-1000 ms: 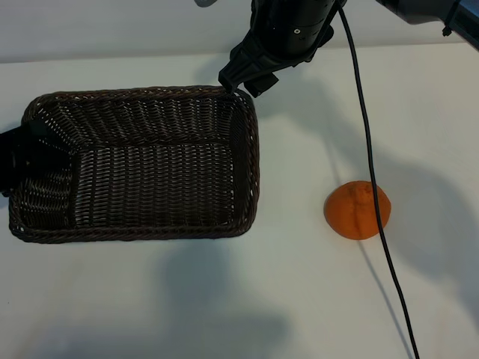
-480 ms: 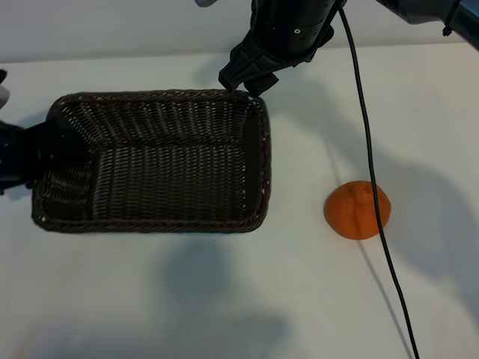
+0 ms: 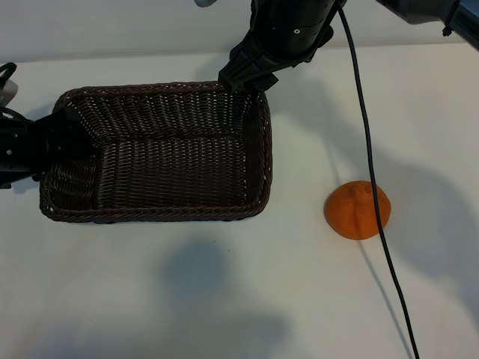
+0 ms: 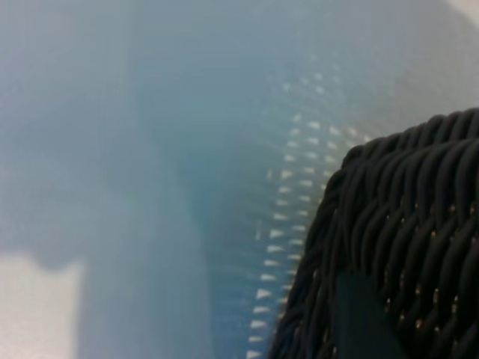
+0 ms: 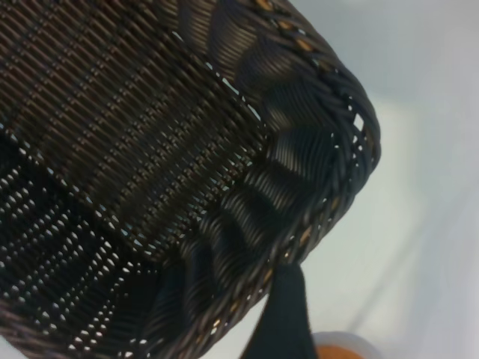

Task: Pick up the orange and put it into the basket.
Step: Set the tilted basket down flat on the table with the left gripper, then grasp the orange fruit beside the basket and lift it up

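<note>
White table [image 3: 224, 299] holds one basket [image 3: 150, 213] and one orange [image 3: 352, 213].

White table [image 3: 224, 299] surface, matte, carrying soft grey shadows in its lower-centre area and along the right side. Thin black cable [image 3: 372, 172] runs from the top of the exterior view down to the lower right edge. Pale wall band [image 3: 112, 26] behind the table.

Exterior looks steeply down; both wrist views sit close on basket [image 3: 161, 161].
</note>
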Controlling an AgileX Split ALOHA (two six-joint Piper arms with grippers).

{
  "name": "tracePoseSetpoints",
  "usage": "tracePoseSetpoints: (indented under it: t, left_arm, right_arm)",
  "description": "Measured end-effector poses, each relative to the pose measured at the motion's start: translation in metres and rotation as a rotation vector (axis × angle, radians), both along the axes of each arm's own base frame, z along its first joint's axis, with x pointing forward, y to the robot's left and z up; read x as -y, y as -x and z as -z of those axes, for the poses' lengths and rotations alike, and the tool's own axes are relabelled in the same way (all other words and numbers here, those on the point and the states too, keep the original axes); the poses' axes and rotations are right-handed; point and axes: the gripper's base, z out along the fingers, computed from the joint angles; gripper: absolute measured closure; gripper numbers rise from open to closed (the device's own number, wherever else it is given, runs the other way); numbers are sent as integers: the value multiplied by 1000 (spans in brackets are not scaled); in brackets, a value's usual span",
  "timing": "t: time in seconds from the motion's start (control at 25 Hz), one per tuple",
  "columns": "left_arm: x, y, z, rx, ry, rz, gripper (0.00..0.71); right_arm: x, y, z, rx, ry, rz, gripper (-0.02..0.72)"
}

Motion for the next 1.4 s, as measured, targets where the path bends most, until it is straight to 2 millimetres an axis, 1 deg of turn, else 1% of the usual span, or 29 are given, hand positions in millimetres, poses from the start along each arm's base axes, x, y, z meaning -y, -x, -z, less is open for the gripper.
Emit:
tracePoseSetpoints:
  t: [0.16, 0.24, 0.56, 0.76, 0.8, 0.84, 0.96, 1.0, 1.04, 1.12, 1.4]
  left_arm:
    - [0, -1, 12, -43, 20, -7, 353]
    - [1, -1, 14, -51, 30, -11, 353]
    - [2, -1, 15, -57, 47, -2, 353]
    - [7, -3, 11, -56, 81, 78, 351]
    - [8, -4, 9, -51, 90, 88, 337]
    - [9, -5, 7, -47, 103, 92, 297]
    - [11, -6, 3, -41, 126, 100, 125]
    - [11, -6, 1, -37, 125, 101, 89]
    - [11, -6, 0, -33, 123, 101, 69]
    - [11, -5, -4, -23, 117, 102, 63]
    - [10, 0, -25, 6, 68, 118, 76]
  right_arm:
    - [0, 0, 0, 0, 0, 0, 111]
    - [0, 0, 0, 0, 0, 0, 111]
    - [0, 0, 0, 0, 0, 0, 111]
    - [0, 0, 0, 0, 0, 0, 111]
    - [0, 0, 0, 0, 0, 0, 111]
    - [0, 0, 0, 0, 0, 0, 111]
    - [0, 0, 0, 0, 0, 0, 111]
    - [0, 0, 0, 0, 0, 0, 111]
    - [0, 0, 0, 0, 0, 0, 111]
    - [0, 0, 0, 0, 0, 0, 111]
    - [0, 0, 0, 0, 0, 0, 111]
